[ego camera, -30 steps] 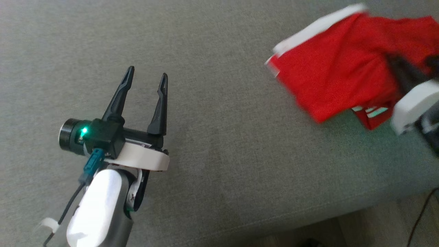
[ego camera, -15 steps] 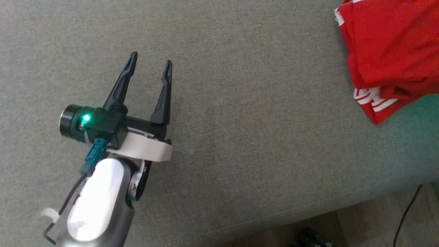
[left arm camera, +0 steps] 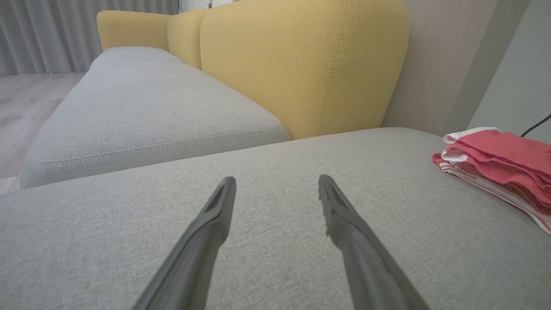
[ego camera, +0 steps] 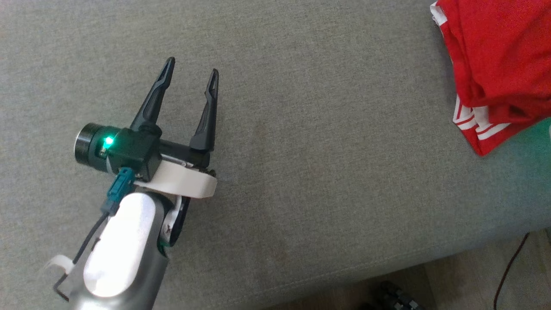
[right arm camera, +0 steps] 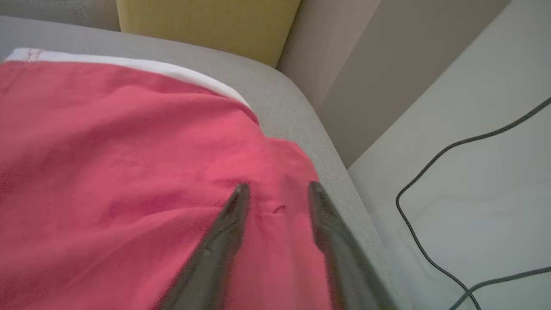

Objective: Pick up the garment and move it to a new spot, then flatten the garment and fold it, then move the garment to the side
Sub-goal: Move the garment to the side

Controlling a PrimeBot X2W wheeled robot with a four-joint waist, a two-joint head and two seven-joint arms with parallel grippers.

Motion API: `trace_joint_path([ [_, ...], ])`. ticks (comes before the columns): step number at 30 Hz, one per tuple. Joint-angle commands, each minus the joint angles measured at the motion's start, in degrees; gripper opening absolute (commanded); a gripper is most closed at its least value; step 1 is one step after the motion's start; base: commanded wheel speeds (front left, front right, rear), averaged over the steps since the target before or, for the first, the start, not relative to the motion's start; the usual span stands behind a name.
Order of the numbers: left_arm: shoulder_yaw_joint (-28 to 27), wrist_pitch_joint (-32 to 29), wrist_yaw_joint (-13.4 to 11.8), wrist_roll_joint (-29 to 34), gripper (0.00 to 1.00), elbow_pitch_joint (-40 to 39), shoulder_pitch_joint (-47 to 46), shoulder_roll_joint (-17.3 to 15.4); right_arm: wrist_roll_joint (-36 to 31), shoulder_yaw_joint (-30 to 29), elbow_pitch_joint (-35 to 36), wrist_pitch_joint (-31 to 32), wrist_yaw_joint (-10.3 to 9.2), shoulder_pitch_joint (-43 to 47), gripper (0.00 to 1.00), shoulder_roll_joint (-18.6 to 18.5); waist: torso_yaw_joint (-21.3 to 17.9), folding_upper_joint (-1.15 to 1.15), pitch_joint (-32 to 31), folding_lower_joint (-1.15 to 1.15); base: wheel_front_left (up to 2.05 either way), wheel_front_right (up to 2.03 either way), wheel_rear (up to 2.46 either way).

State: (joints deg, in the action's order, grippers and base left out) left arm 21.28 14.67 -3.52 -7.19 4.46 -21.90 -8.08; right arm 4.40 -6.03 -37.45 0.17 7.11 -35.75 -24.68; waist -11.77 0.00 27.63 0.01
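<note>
Left forearm: the pale forearm [ego camera: 120, 249] rises from the lower left of the head view. It carries a dark wrist camera [ego camera: 92, 148] with a green light lit.

Left pincer: the left pincer [ego camera: 192, 66] is released, its two dark fingers [left arm camera: 202, 241] spread wide with nothing between them. It hangs over bare grey cloth, well apart from the garment.

Cable: a dark cable [ego camera: 512, 267] runs over the pale floor [right arm camera: 473, 129] just off the seat's near right corner.

Sofa seat: the grey sofa seat [ego camera: 323, 129] spreads under both arms. Its woven cloth is flat and its rounded corner lies at the right.

Task's thing: the red garment [ego camera: 499, 56] lies folded in several layers on the right end of the seat, by that corner. White stripes show at its lower edge in the head view, and a white band runs along its far edge [right arm camera: 129, 64] in the right wrist view.

Right pincer: the right pincer [right arm camera: 278, 186] is released, with red cloth showing flat in the gap between its parted fingers and none of it pinched. The tips sit over the garment's right part, and whether they touch it I cannot tell.

Back cushion: a yellow back cushion [left arm camera: 301, 64] stands upright behind the seat.

Farther off: a second grey seat [left arm camera: 142, 112] stretches away to the left, and a grey curtain [left arm camera: 43, 34] hangs beyond it.
</note>
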Motion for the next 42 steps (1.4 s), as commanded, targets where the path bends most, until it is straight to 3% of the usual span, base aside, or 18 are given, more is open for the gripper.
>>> trace_joint_path([
  [1, -1.8, 0.2, 0.0, -0.1, 1.00, -1.5, -1.9, -1.0, -1.3, -0.8, 0.4, -1.2, 0.37, -0.2, 1.00, -0.9, 0.0, 0.00, -0.3, -0.01, 0.00, 0.00, 0.00],
  [4, -2.1, 0.3, 0.0, -0.6, 1.00, -0.9, -1.5, -1.1, -3.0, -3.1, -0.5, -3.8, 0.37, 0.1, 1.00, 1.0, 0.1, 0.00, -1.6, -0.01, 0.00, 0.00, 0.00],
  [8, -2.8, 0.3, -0.6, -1.4, 1.00, 0.1, 0.4, -1.3, -3.2, -3.7, 3.6, -7.7, 0.37, 2.2, 1.00, 4.5, 0.0, 0.00, -4.6, -0.01, 0.00, 0.00, 0.00],
  [18, -4.8, 0.3, -2.0, -3.3, 1.00, -0.3, 6.6, -1.4, -0.6, 2.2, 26.6, -6.6, 0.37, 16.3, 1.00, 15.3, 2.9, 0.00, -12.8, -0.01, 0.00, 0.00, 0.00],
  [23, -5.7, 0.3, -2.5, -3.9, 1.00, -0.5, 8.7, -1.5, 1.3, 6.5, 33.8, -4.3, 0.37, 21.3, 1.00, 19.1, 5.8, 0.00, -15.6, -0.01, 0.00, 0.00, 0.00],
  [31, -7.0, 0.3, -3.3, -4.4, 1.00, -0.5, 11.7, -1.6, 2.6, 10.7, 37.6, -2.1, 0.37, 25.7, 1.00, 20.8, 10.1, 0.00, -19.0, -0.01, 0.00, 0.00, 0.00],
  [42, -8.2, 0.3, -3.9, -4.6, 1.00, -1.0, 18.1, -1.7, 2.5, 9.4, 38.3, -0.3, 0.37, 32.3, 1.00, 21.6, 12.7, 0.00, -23.5, -0.01, 0.00, 0.00, 0.00],
])
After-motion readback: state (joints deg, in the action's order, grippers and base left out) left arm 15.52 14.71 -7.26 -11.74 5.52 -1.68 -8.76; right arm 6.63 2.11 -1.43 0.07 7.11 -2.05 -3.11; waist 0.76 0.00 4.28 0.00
